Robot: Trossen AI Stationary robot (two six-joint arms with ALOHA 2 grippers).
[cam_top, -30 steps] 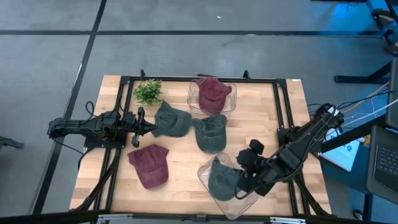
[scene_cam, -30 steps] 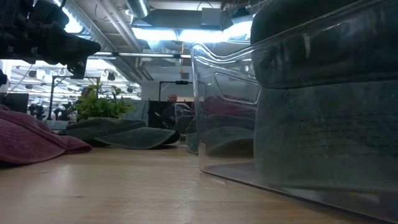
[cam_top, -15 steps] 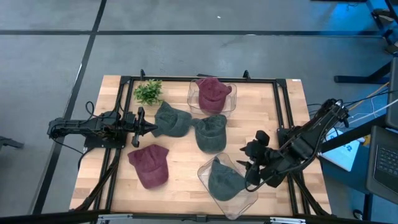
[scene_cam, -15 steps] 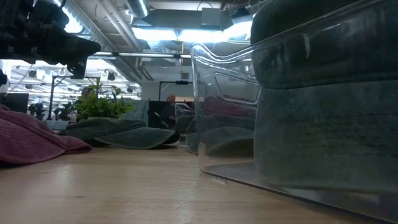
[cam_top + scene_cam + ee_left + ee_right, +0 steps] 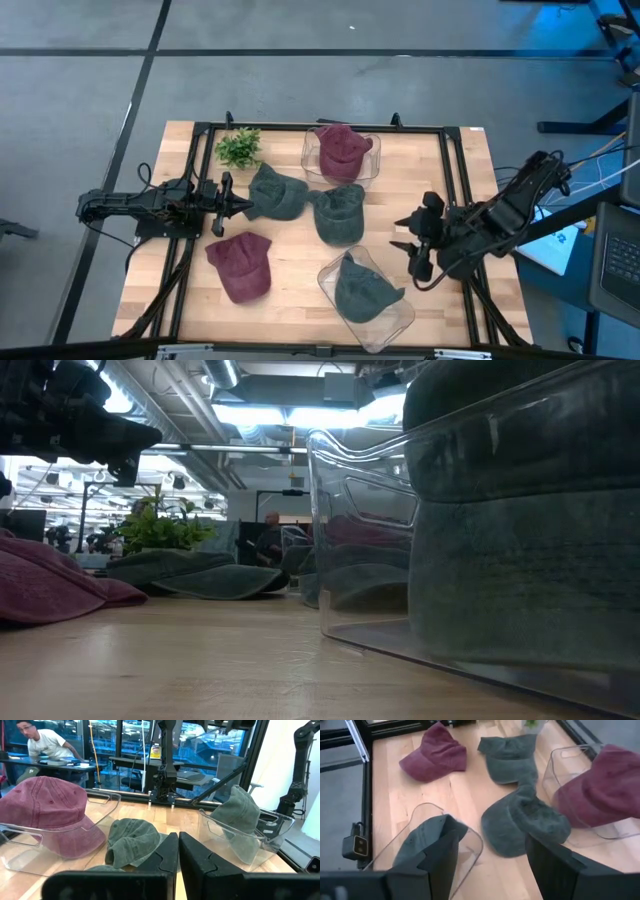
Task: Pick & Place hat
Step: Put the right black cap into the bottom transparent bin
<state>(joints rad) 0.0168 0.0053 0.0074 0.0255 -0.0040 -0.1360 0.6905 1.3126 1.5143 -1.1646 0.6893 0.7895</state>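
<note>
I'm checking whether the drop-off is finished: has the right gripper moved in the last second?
Yes. In the high view the right gripper, open and empty, has pulled back off the near clear bin with the green hat, toward the table's right edge.

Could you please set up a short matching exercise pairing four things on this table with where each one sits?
Things:
1. green hat nearest the front edge
2. red hat at the back
3. loose red hat
4. small plant

Places:
A. on bare wood at the front left
B. at the back left corner
C. in the clear bin at the back
D. in the clear bin at the front

Pairs: 1-D, 2-C, 3-A, 4-B
</note>
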